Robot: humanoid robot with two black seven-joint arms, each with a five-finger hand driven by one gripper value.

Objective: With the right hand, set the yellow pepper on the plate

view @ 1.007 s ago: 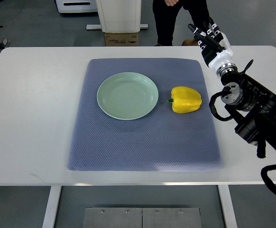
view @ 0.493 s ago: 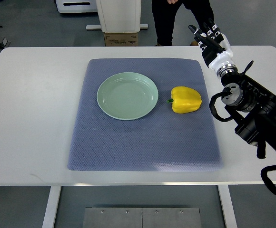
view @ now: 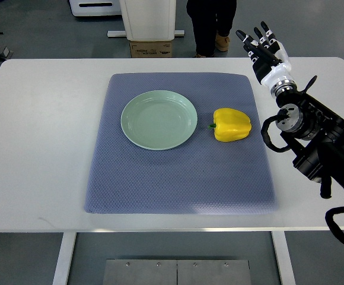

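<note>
Yellow pepper [view: 232,124] lies on its side on the blue-grey mat [view: 178,178], well below and left of the right hand [view: 267,52], nothing touching it. Short green stem points left, twd the plate [view: 159,119]. Plate is pale green, sits just beside the pepper w/ a small gap, further left of the hand, nothing on it. Right hand is up at the far table edge, above the mat's top-right corner, fingers spread and straight, holding nothing. Its black forearm [view: 314,139] runs down to the right picture edge over the white table [view: 35,148]. Beyond the hand, a person's dark legs and a shoe [view: 222,41] show on the floor, next to a cardboard box [view: 151,48].
</note>
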